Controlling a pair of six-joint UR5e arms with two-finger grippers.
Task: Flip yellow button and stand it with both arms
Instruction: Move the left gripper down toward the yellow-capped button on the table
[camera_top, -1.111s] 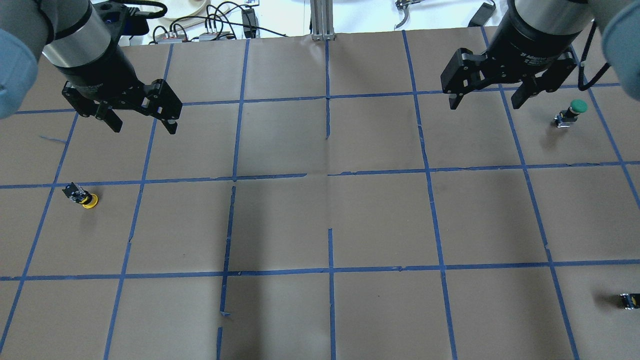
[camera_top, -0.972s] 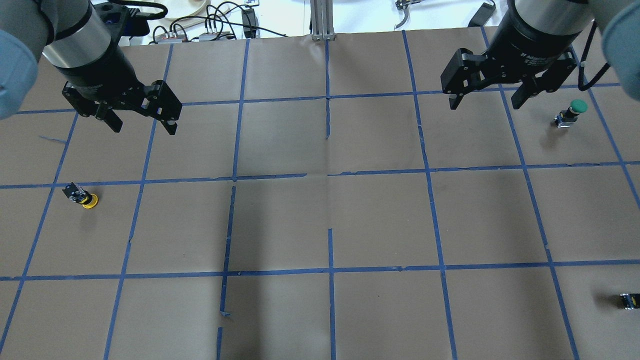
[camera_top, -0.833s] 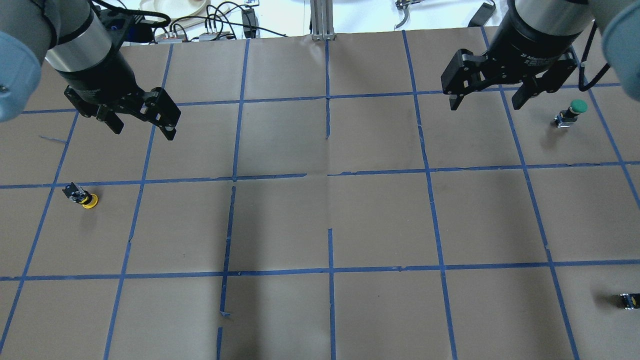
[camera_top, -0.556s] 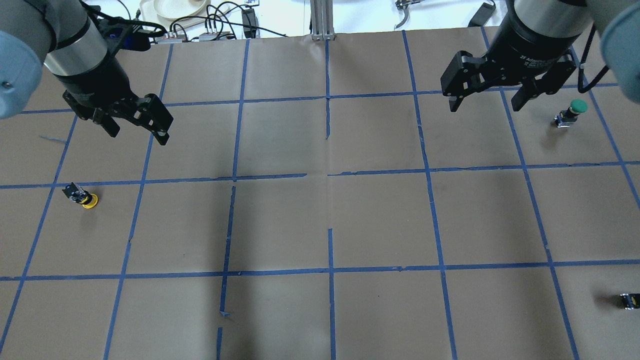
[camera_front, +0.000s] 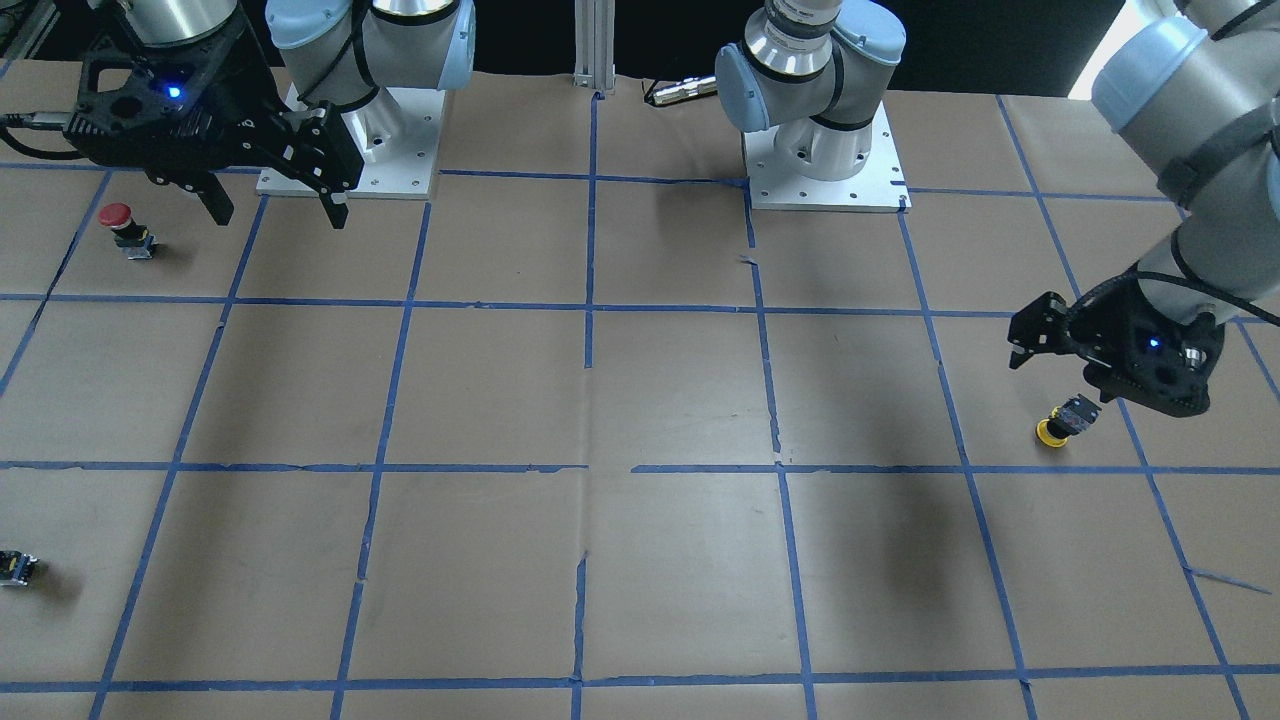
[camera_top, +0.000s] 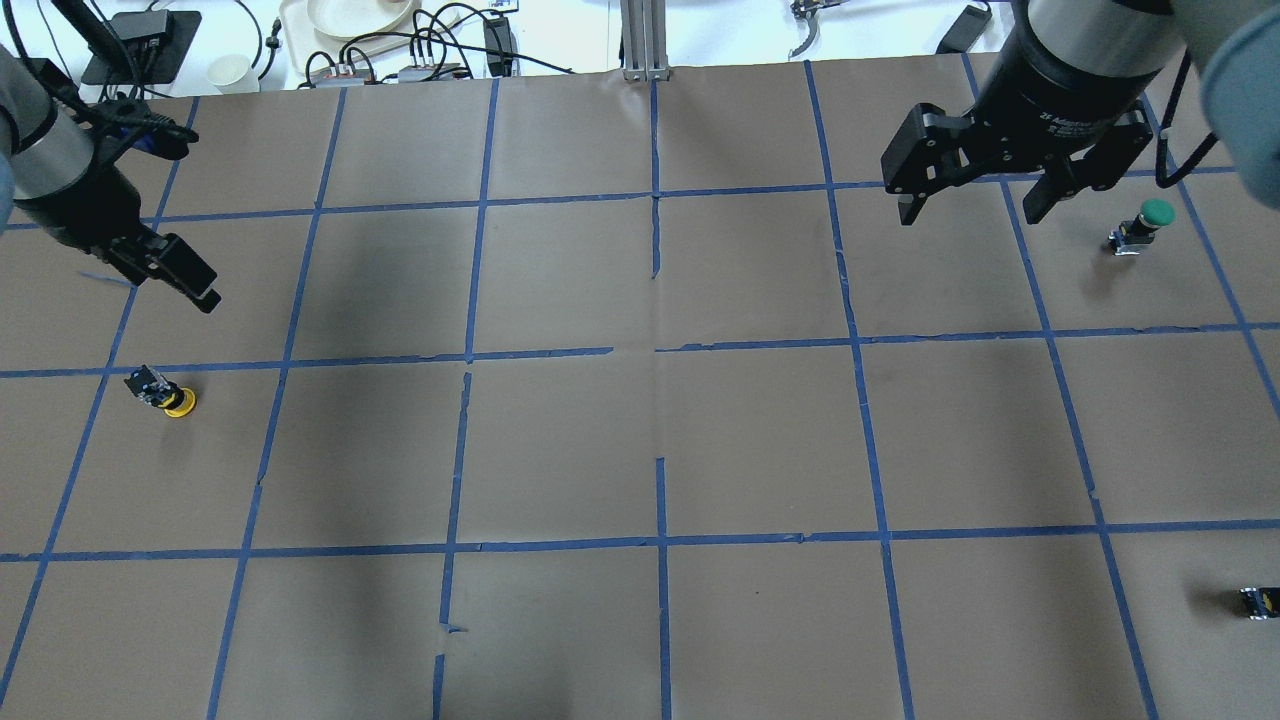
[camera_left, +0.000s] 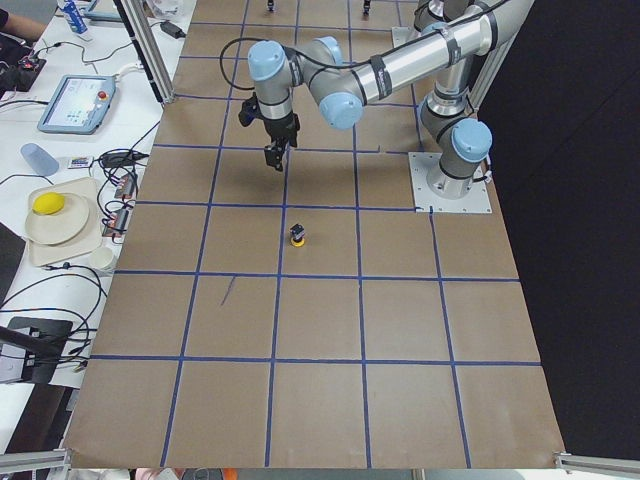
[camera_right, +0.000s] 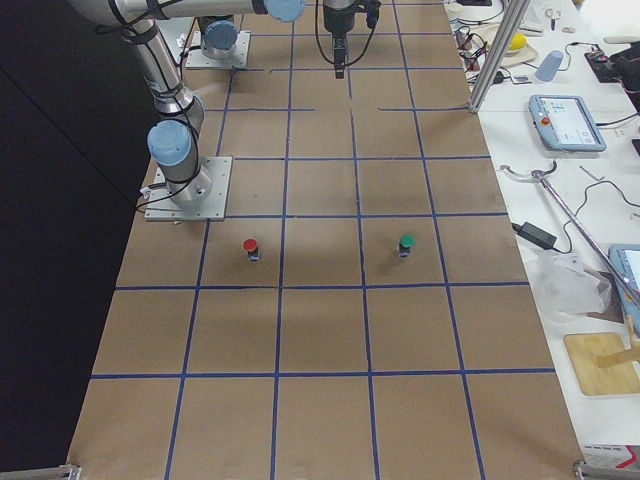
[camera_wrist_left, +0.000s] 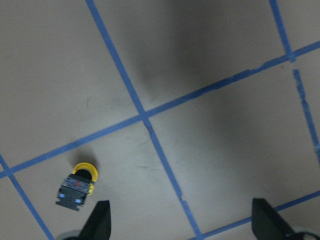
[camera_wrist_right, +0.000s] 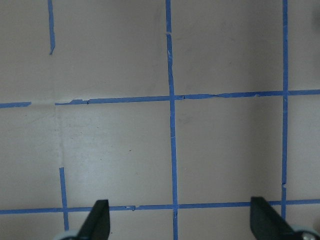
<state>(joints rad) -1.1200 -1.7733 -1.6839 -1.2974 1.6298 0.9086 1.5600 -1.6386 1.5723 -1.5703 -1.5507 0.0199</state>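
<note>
The brown-papered table, gridded in blue tape, is carrying everything. The right gripper is hanging over the far right squares with its fingers spread wide. White lettering on its wrist is showing "2F" at the start, with the rest too small to read. The left gripper, fingers likewise apart and pinching nothing, is hovering near the yellow button, which is sitting cap-down in a left-side square, outside the fingers.

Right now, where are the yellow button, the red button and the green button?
yellow button (camera_wrist_left: 84, 168), left wrist view, on its yellow cap.
red button (camera_front: 115, 213), front-facing view, on its red cap.
green button (camera_top: 1157, 211), overhead view, on its green cap.
</note>
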